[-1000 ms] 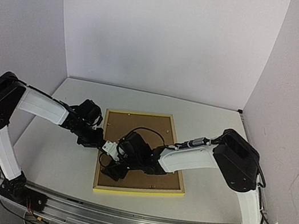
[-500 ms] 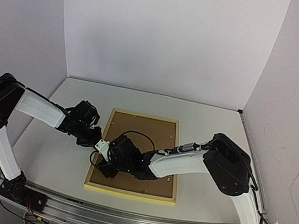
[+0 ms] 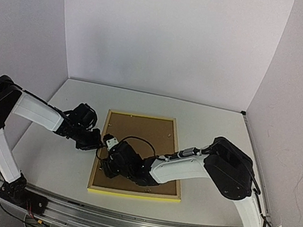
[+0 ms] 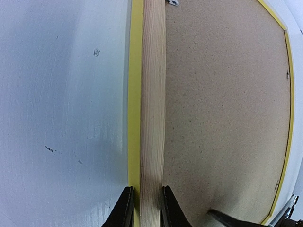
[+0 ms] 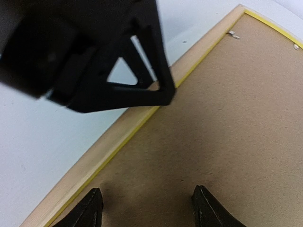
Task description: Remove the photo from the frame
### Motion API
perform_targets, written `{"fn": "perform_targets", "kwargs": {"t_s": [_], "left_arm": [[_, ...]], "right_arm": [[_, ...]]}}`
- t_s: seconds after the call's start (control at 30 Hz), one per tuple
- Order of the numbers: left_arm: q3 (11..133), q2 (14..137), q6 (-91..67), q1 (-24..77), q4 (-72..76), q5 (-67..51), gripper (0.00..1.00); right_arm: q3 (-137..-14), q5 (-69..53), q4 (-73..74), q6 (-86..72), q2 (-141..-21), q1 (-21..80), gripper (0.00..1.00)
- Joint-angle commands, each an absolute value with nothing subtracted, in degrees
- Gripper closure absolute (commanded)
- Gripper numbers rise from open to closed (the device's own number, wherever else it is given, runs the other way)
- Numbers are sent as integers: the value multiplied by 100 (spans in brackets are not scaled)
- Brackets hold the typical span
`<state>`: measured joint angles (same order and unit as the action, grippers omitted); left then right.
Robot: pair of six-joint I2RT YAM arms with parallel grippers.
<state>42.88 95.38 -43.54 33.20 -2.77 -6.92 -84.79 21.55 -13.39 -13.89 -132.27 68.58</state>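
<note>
Left wrist view: closest to us, the left gripper is pinching the frame across its pale wood side rail. One finger is sitting on the yellow outer edge and the other on the inner side, next to the brown backing board. The rail is running away from the lens, with the white table to its left.

Right wrist view: the right gripper is holding its fingers wide apart over the backing board, clasping nothing. We cannot tell whether the tips are touching it. Beyond them, the left gripper is showing as a black blur at the rail.

Top external view: the frame is lying back-up mid-table, and both grippers are working at its left side. The photo is hidden from us.
</note>
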Motion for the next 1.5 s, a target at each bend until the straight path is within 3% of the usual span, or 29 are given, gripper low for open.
{"fn": "perform_targets", "kwargs": {"t_s": [0.0, 0.4, 0.87, 1.17, 1.47], "left_arm": [[4053, 9514, -4583, 3375, -973, -966, 100], [3887, 9292, -4181, 3374, -755, -1293, 100], [3926, 9429, -4181, 3384, -825, -1274, 100], [3966, 9571, -4205, 3384, -799, -1382, 100], [3979, 9615, -4141, 3467, -711, -1577, 100]], "right_arm": [[-8362, 2766, -925, -2020, -13305, 6645, 38], [-8660, 2323, -916, -897, -12675, 6280, 32], [-10662, 202, -760, 778, -14376, 5357, 31], [-11877, 128, -238, 910, -15092, 5235, 30], [-12237, 481, -10, 853, -15275, 5227, 31]]}}
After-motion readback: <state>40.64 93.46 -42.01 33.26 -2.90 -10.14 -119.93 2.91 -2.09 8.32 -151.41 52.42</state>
